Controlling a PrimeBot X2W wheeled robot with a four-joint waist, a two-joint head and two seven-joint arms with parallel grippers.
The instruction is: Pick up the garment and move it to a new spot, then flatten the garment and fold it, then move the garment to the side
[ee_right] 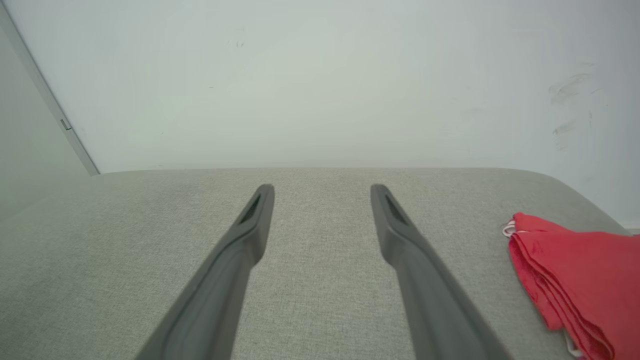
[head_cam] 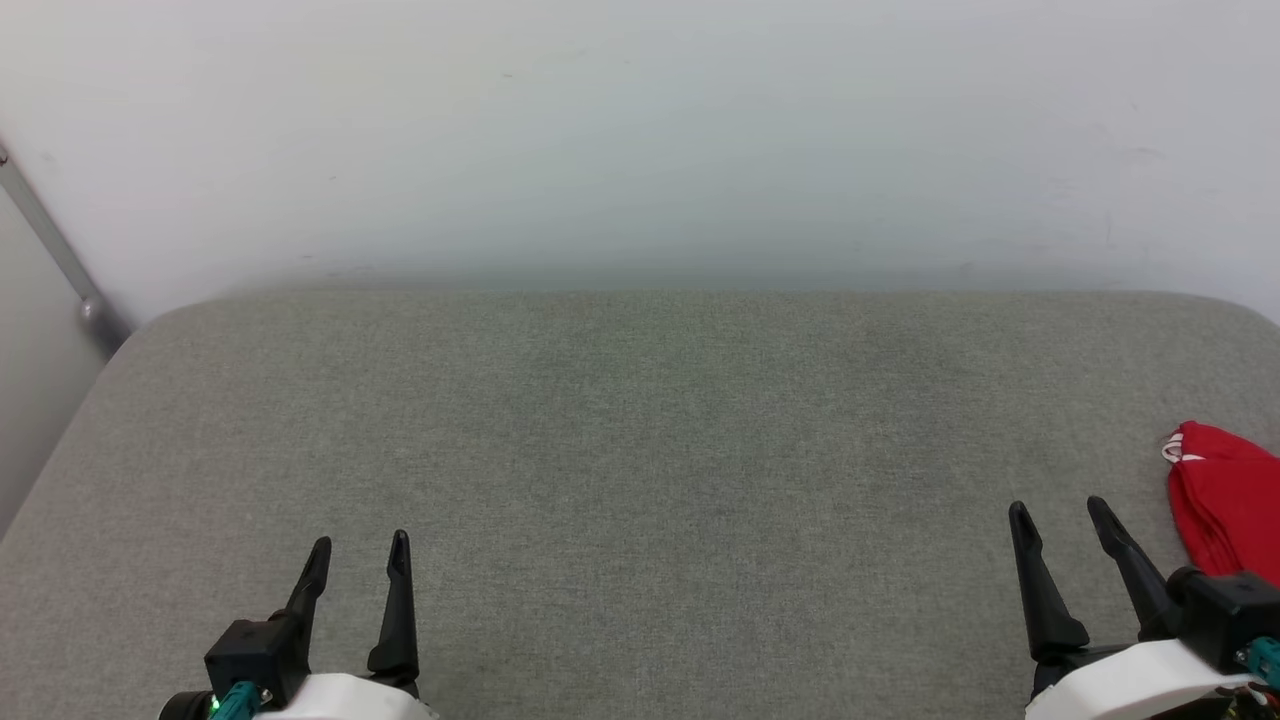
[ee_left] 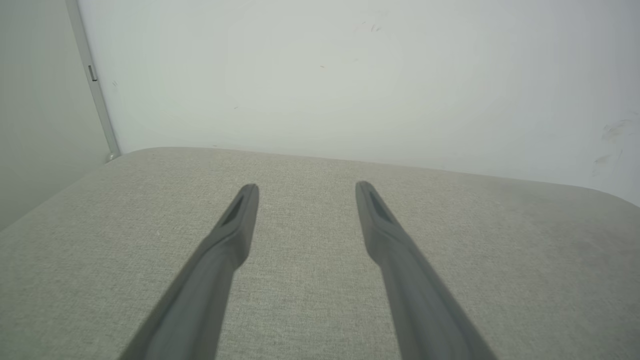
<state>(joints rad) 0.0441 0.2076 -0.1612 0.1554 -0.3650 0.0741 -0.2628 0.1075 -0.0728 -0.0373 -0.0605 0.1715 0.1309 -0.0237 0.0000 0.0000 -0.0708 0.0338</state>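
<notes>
At the far left a thin metal strip (head_cam: 50, 245) runs slantwise down the white wall (head_cam: 640, 130) and ends at the worktop's back left corner. The worktop (head_cam: 640, 450) is covered in grey woven cloth, has rounded back corners and meets the wall along its back edge. Near its front edge, on the left side, the left gripper (head_cam: 361, 542) hangs with its two dark fingers pointing toward the wall. The fingers stand well apart with nothing between them, and in the left wrist view only grey cloth shows in the gap between the fingers (ee_left: 230, 235). Further right, near the front edge on the right side, the right gripper (head_cam: 1058, 507) sits the same way, spread wide and holding nothing, its tips leaning slightly left. The right wrist view again shows plain cloth between its fingers (ee_right: 250, 225). The garment (head_cam: 1225, 510) lies by the worktop's right edge, just beside the right gripper and a little further back than its fingertips, without touching the fingers. It is folded into a flat red stack of several layers (a sliver of white shows at its far left corner), and its right part is cut off by the picture border. No lettering or number can be made out on it.
</notes>
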